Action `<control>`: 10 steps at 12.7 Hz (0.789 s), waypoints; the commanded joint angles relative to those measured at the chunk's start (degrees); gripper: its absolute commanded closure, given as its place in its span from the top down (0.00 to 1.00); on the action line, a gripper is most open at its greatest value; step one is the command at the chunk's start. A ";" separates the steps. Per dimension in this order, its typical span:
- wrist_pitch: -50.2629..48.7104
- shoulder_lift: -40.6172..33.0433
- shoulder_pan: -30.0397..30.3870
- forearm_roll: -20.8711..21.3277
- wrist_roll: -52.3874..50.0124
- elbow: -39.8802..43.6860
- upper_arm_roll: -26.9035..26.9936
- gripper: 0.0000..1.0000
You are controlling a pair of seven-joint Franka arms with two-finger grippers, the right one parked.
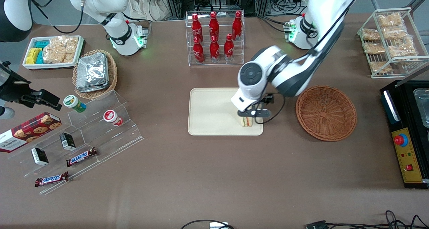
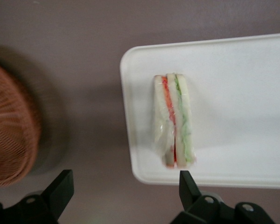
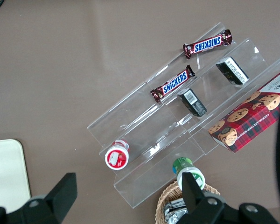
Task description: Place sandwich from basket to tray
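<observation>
Now the clear-wrapped triangular sandwich (image 2: 173, 120) is lying on the cream rectangular plastic tray (image 1: 207, 111), near its basket-side edge. Claw (image 1: 252, 114) is hovering right above it, fingers spread wide, gripping nothing. Round reddish-brown wicker basket (image 1: 326, 112) is sitting beside the tray on the brown table (image 1: 214, 175).

The brown table (image 1: 214, 175) carries the tray (image 1: 207, 111), basket (image 1: 325, 112) and bottle rack (image 1: 215, 38).

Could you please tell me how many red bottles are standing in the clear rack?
6. Three stand on the upper step, three on the lower, nearer the camera. None appears hidden. The end effector hangs over the tray.
</observation>
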 commanded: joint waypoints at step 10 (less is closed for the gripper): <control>-14.20 -28.30 1.09 -12.89 30.58 -2.58 35.64 1.00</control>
